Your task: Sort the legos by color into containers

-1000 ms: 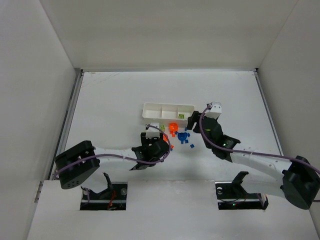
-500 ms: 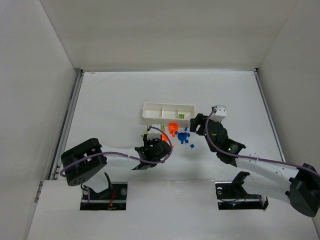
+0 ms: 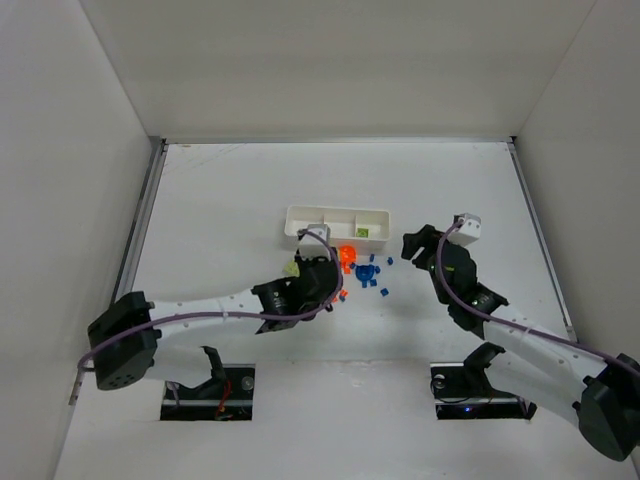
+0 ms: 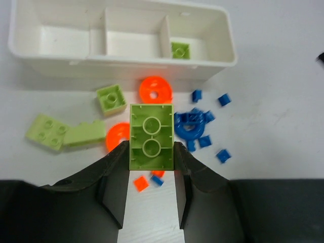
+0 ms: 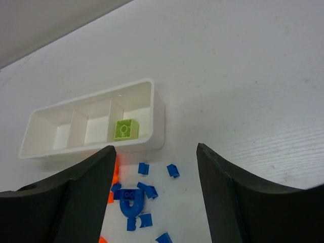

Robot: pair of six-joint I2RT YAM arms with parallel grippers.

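Left gripper [image 4: 151,157] is clamped on a green brick [image 4: 151,134], pinched by its long sides between both fingers [image 4: 114,185]. What looks like the brick's hollow underside is turned to the wrist camera, though that is not certain. The brick is held over the loose pile, on the near side of the tray [image 4: 121,67]. Just past it an orange disc [image 4: 155,89] and a small green brick [image 4: 111,97] are seen on the table [image 4: 278,76], close to the tray's front wall. A second orange disc [image 4: 117,135] is partly hidden by the left finger. Two more green pieces [image 4: 48,131] lie touching each other at the left. A blue arch [image 4: 190,127] with scattered blue bits [image 4: 224,99] lies at the right, just beside the held brick. One green square [image 4: 180,50] is seen in the tray's right compartment. Right gripper [image 5: 154,167] is spread wide with nothing held. In the top view it is placed off the tray's right end, well apart from the left gripper.
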